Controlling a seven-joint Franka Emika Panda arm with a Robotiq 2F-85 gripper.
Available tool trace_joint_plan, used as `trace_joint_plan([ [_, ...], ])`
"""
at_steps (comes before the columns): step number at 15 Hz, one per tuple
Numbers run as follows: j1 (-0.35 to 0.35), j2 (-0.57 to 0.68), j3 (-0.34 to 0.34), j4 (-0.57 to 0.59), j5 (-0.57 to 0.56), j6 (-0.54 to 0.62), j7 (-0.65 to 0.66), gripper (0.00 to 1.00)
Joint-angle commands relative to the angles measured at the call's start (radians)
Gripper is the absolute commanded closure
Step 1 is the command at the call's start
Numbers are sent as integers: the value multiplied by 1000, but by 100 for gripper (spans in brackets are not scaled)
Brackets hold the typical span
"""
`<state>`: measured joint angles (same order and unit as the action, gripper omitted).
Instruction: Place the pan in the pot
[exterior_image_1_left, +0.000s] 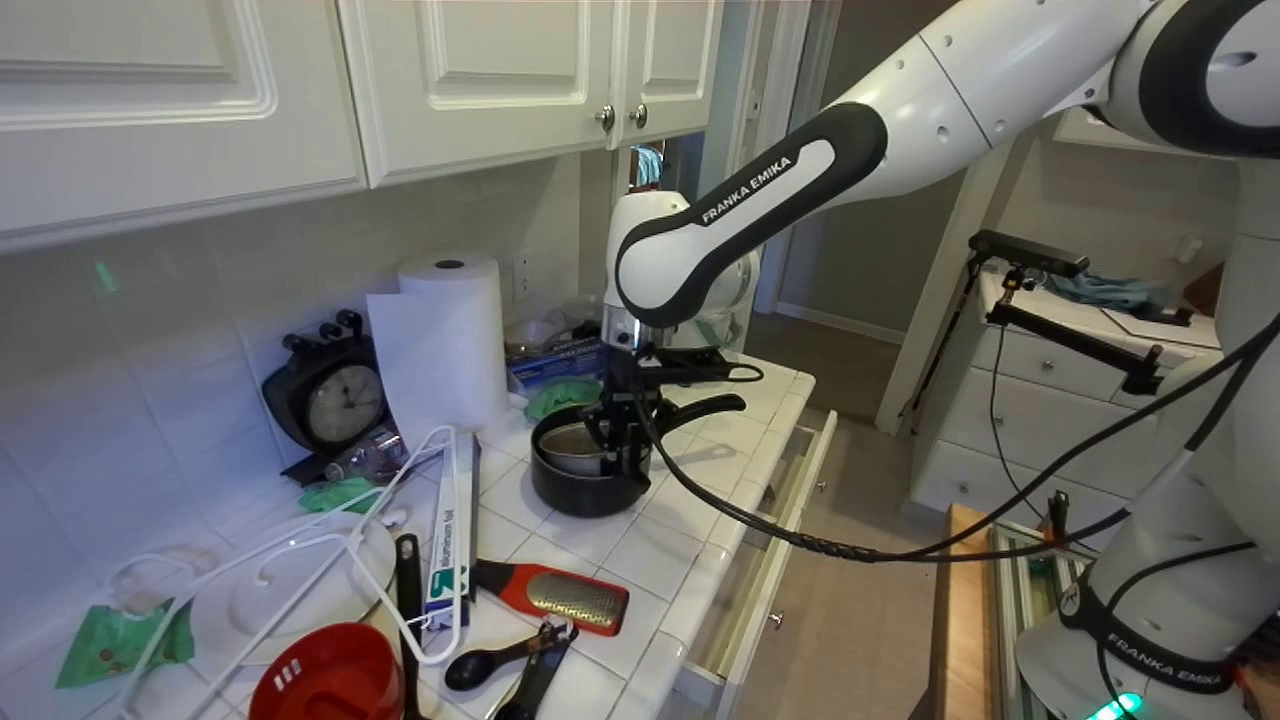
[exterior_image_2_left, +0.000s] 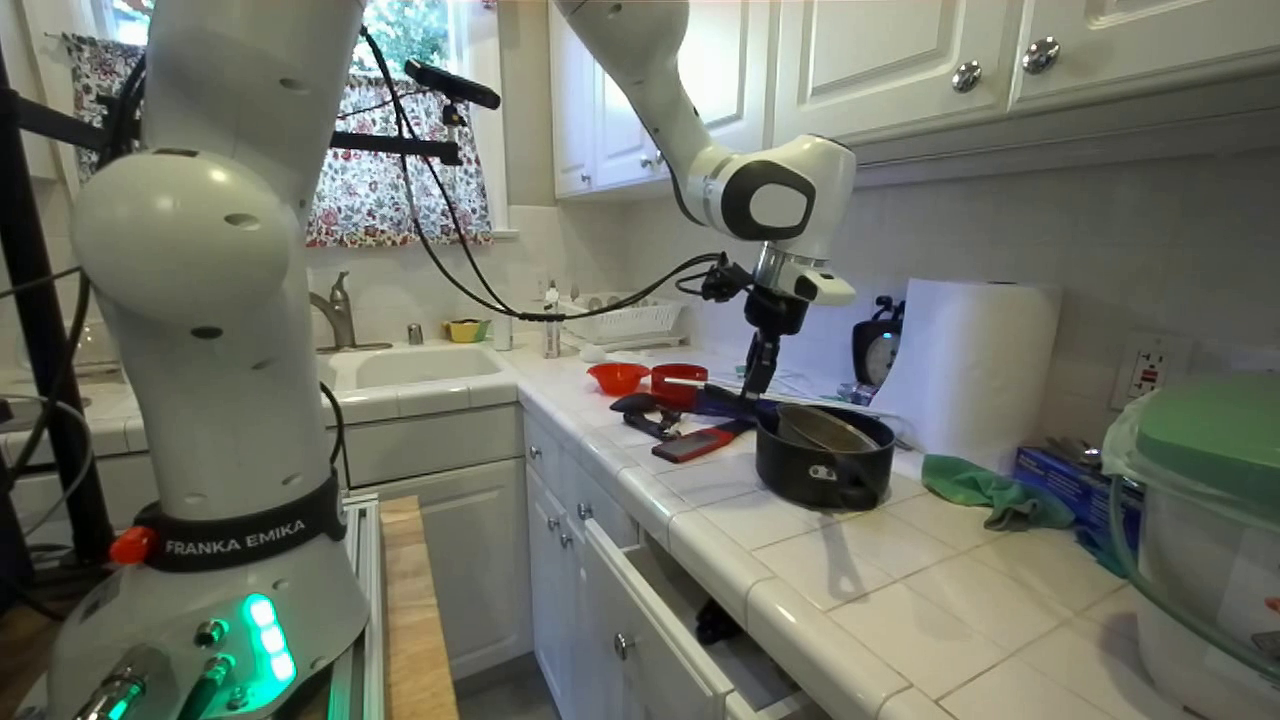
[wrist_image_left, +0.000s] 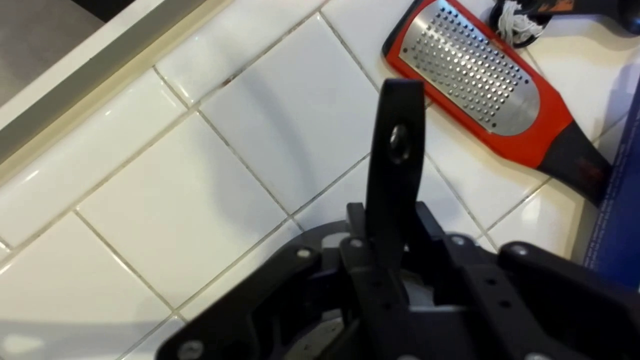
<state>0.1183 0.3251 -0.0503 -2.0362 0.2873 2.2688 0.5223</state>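
The matte black pot (exterior_image_1_left: 583, 497) stands upright on the white tiled counter; it also shows in an exterior view (exterior_image_2_left: 812, 478), and part of its rim shows in the wrist view (wrist_image_left: 314, 235). The small silvery-grey pan (exterior_image_1_left: 570, 448) sits tilted inside the pot, also in an exterior view (exterior_image_2_left: 828, 430). Whether it touches the pot's bottom is hidden. My gripper (exterior_image_1_left: 622, 462) points down at the pot's edge, also in an exterior view (exterior_image_2_left: 757, 385). In the wrist view my gripper (wrist_image_left: 391, 220) is shut on the pan's dark handle (wrist_image_left: 398, 135), which sticks out beyond the fingers.
A red grater (exterior_image_1_left: 575, 597) and a foil box (exterior_image_1_left: 450, 540) lie near the pot. A paper-towel roll (exterior_image_1_left: 455, 340) stands behind it, with a green cloth (exterior_image_2_left: 990, 490) and blue box (exterior_image_2_left: 1075, 487) beside. An open drawer (exterior_image_2_left: 650, 640) juts out below the counter edge.
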Motion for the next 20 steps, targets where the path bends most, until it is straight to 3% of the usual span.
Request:
trace_joint_plan([
  [1, -8, -29, -2, -5, -81, 6, -5, 90],
  [7, -45, -55, 18, -26, -66, 51, -167, 90],
  [13, -119, -73, 55, -48, 2, 102, -452, 90],
  [20, -185, -93, 87, -75, 46, 72, -758, 90],
])
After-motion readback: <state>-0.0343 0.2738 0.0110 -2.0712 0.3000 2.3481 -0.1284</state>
